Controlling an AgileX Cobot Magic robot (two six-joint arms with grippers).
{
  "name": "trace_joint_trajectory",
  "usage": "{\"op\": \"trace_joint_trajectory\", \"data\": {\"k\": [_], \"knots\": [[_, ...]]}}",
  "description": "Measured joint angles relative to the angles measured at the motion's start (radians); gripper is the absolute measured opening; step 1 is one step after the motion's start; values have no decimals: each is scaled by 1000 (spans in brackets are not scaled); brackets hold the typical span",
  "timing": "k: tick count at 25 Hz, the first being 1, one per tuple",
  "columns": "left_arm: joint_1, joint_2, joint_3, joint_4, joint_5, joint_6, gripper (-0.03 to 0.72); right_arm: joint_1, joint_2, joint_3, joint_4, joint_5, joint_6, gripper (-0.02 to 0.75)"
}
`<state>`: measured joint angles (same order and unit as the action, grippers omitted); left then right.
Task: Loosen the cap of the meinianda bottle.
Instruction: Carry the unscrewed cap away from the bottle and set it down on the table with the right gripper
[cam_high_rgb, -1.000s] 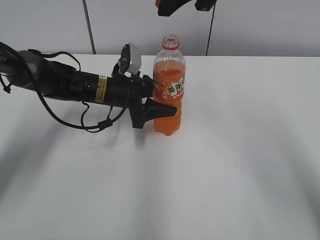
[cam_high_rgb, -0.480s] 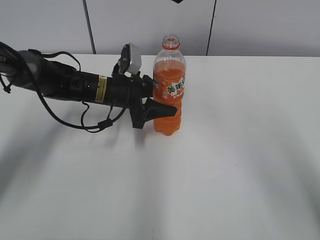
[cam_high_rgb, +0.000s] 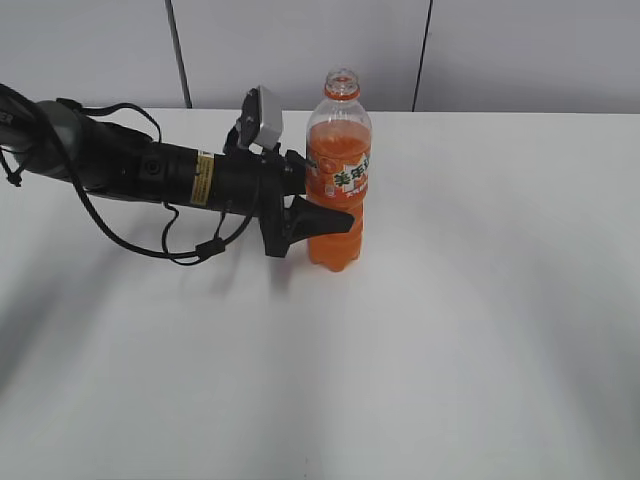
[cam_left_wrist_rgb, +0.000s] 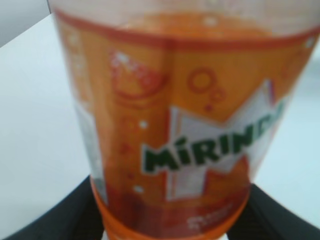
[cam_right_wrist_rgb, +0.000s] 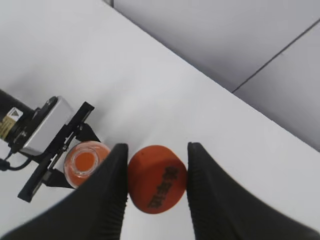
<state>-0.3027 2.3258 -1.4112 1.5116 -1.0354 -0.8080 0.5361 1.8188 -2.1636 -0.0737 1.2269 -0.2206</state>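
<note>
The left claw (cam_high_rgb: 318, 205) squeezes the middle of the meinianda bottle (cam_high_rgb: 338, 170), one finger on each side of its label. The bottle stands straight up on the white table (cam_high_rgb: 480, 300), and its mouth is open with no lid on. High above it, the right claw (cam_right_wrist_rgb: 156, 180) pinches the little orange cap (cam_right_wrist_rgb: 157, 178) between its two black fingers (cam_right_wrist_rgb: 105, 192).

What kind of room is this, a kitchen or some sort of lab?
Probably a lab or test bench, not a kitchen: a bare white table, plain grey wall panels, and a cabled robot arm gripping one orange drink bottle.
</note>
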Motion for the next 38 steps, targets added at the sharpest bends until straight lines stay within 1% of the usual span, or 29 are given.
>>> {"op": "trace_joint_trajectory", "data": {"k": [3,7,10,15,18,23,29,32,38], "knots": [[0,0,0,0,1,0,405,-63,-48,17,2,-1,84,269],[0,0,0,0,0,0,405,-167,-114,118,2,-1,126,269],[0,0,0,0,0,0,405,-232,-175,238,3,-1,132,269],[0,0,0,0,0,0,405,-344,-264,488,19,-2,159,269],[0,0,0,0,0,0,405,-394,-304,653,22,-61,171,269],[0,0,0,0,-1,0,405,-411,-316,901,29,-257,221,269],[0,0,0,0,-1,0,405,-411,-286,1114,29,-507,276,269],[0,0,0,0,-1,0,405,-411,-239,1159,29,-606,284,269],[0,0,0,0,-1,0,405,-411,-113,1162,29,-746,326,269]]}}
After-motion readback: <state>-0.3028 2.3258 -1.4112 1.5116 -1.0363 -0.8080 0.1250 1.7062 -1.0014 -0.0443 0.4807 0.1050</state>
